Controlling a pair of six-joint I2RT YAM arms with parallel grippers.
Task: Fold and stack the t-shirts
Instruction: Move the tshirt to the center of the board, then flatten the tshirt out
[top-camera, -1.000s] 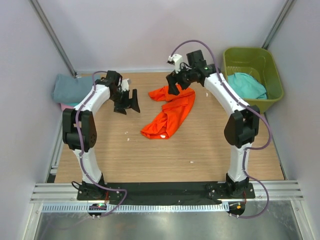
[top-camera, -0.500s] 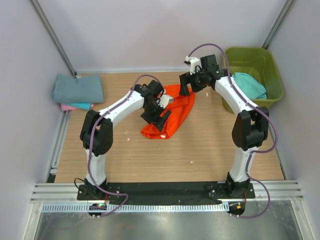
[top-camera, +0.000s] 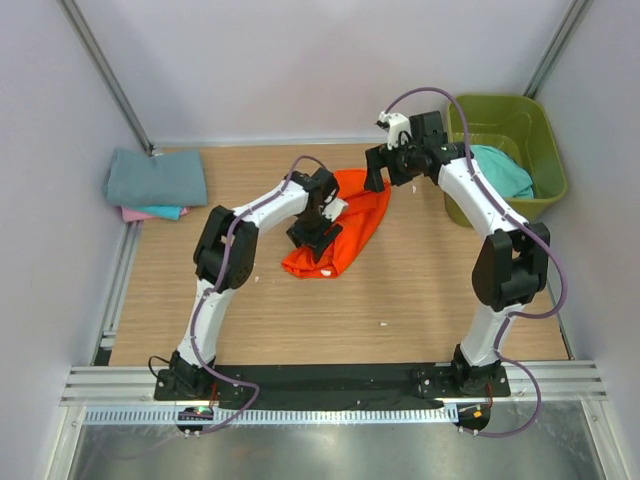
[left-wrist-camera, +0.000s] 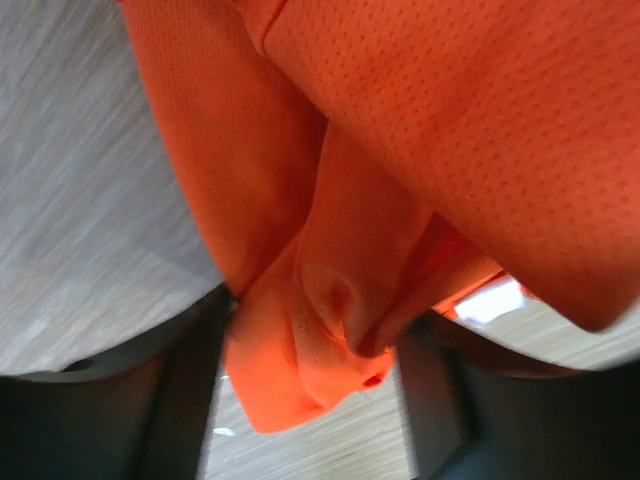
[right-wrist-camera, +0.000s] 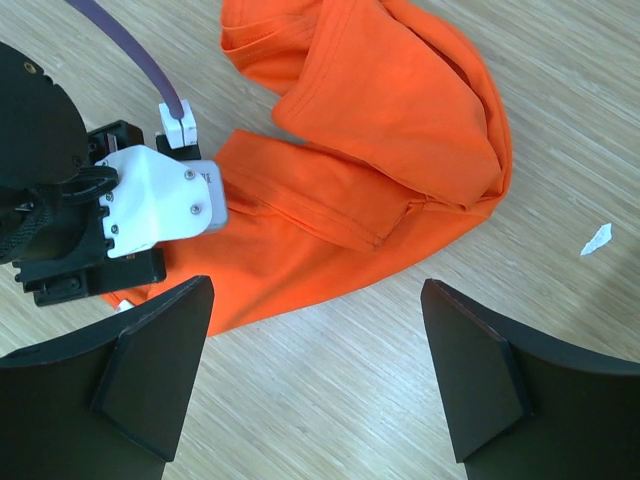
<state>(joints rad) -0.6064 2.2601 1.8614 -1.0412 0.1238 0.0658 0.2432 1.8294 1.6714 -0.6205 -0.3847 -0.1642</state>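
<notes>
The bright orange t-shirt (top-camera: 352, 222) lies crumpled in the middle of the table, and also shows in the left wrist view (left-wrist-camera: 450, 120) and the right wrist view (right-wrist-camera: 400, 120). My left gripper (top-camera: 318, 234) is down on its left edge, open, with a bunched fold of orange cloth between its fingers (left-wrist-camera: 315, 400). Its white body shows in the right wrist view (right-wrist-camera: 150, 205). My right gripper (top-camera: 376, 174) is open and empty, hovering above the shirt's far right edge (right-wrist-camera: 315, 380). A teal t-shirt (top-camera: 495, 170) lies in the tub.
An olive-green plastic tub (top-camera: 548, 150) stands at the back right. A folded grey-blue shirt (top-camera: 155, 178) sits on pink and teal cloth (top-camera: 150, 212) at the back left. Small white scraps (right-wrist-camera: 597, 238) lie on the wooden table (top-camera: 420, 290). Walls enclose three sides.
My left arm has swung from the left side across to the orange shirt and set its fingers around a fold. My right gripper has drawn back to the right, off the shirt.
</notes>
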